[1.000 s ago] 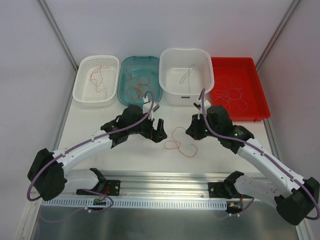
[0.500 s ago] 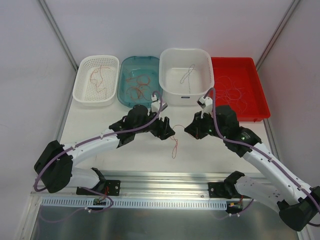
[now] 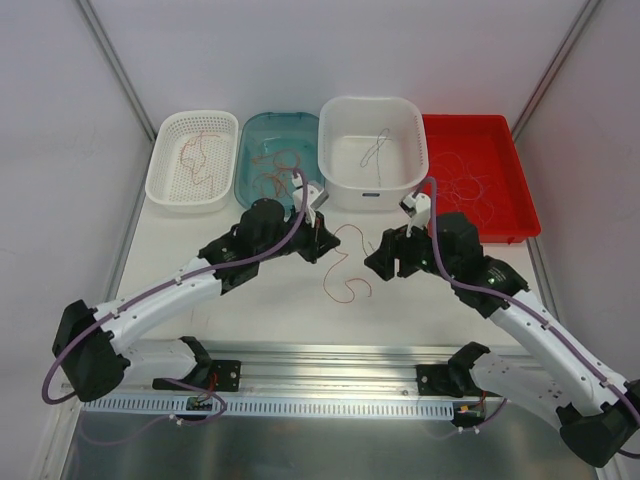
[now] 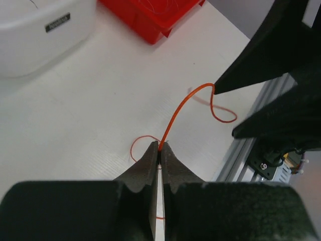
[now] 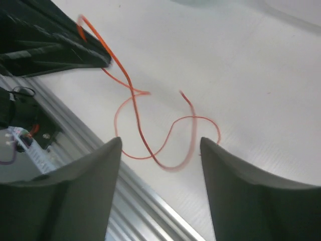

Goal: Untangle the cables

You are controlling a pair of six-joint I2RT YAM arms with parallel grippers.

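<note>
One red cable (image 3: 360, 240) runs from my left gripper (image 3: 328, 240) out over the white table and falls into loose loops between the two arms. In the left wrist view the left gripper (image 4: 159, 147) is shut on the cable (image 4: 175, 118), pinching it at the fingertips. My right gripper (image 3: 375, 262) hovers just right of the loops. In the right wrist view the right gripper (image 5: 160, 143) stands open above the crossed loops of the cable (image 5: 133, 93), with the cable still between its fingers. More cables lie in the containers at the back.
Along the back stand a white mesh basket (image 3: 165, 155), a teal tray (image 3: 243, 150), a white tub (image 3: 370, 195) and a red tray (image 3: 520, 190), each with thin wires inside. An aluminium rail (image 3: 330, 365) runs along the near edge.
The left gripper has shut on the red cable and risen. The right gripper has opened and let go, and the freed end of the cable is still in the air by its fingers.
</note>
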